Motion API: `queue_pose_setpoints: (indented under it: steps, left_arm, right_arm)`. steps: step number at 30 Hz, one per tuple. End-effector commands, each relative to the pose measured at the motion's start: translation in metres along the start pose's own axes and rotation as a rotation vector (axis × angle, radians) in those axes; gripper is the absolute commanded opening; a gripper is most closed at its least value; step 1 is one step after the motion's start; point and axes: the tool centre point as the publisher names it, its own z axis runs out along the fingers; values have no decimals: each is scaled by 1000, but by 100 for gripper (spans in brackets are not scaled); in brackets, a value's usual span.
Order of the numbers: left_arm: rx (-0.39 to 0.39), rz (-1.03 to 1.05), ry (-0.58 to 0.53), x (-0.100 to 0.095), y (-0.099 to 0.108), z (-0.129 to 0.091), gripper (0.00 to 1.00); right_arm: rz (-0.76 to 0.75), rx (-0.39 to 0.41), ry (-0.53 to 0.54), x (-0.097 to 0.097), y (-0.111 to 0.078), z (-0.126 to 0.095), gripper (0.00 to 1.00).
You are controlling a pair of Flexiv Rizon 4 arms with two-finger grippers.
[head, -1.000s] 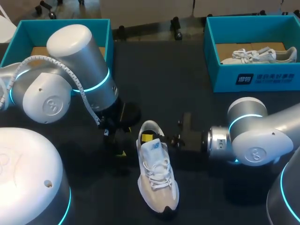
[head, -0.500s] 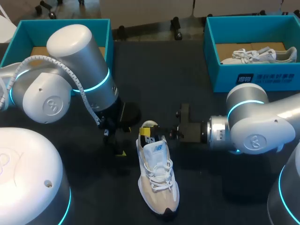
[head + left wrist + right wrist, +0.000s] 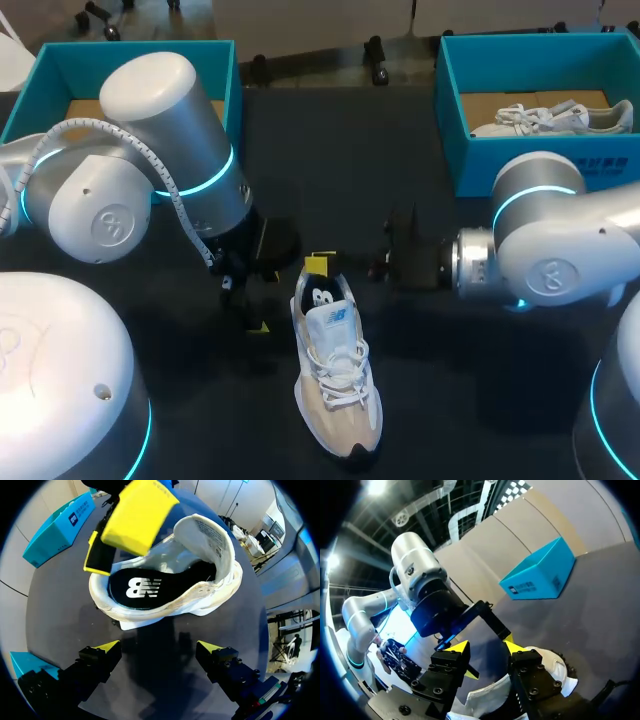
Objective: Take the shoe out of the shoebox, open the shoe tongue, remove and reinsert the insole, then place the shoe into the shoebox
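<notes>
Left gripper [image 3: 159, 650] hung low over the dark tabletop [image 3: 340, 170] with its fingers spread and nothing between them, the heel of the white shoe [image 3: 338, 390] just ahead. The shoe stood on its sole midway between the side edges, toe toward the near edge, with its black insole [image 3: 137, 587] lying inside. Right gripper [image 3: 485, 647] hovered above the heel collar, fingers slightly apart, pinching nothing. A teal left shoebox [image 3: 60, 60] sat at the far left corner. The right shoebox [image 3: 540, 165], at the far right corner, held a second shoe [image 3: 550, 118].
</notes>
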Motion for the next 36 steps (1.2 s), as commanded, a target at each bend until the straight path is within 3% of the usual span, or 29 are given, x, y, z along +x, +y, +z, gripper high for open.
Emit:
queue_pose_setpoints:
  steps: [1,7,16,36]
  left_arm:
    - [-3,0,-2,0,0,0,100]
    - [-3,0,-2,0,0,0,100]
    - [38,-2,29,-2,2,-26,100]
    - [-5,47,40,-28,37,-68,100]
  right_arm:
    - [0,7,-2,1,6,-11,43]
    - [-6,3,4,-5,10,-16,43]
    - [-5,0,8,-7,5,-18,42]
    - [8,22,-15,-3,4,-36,40]
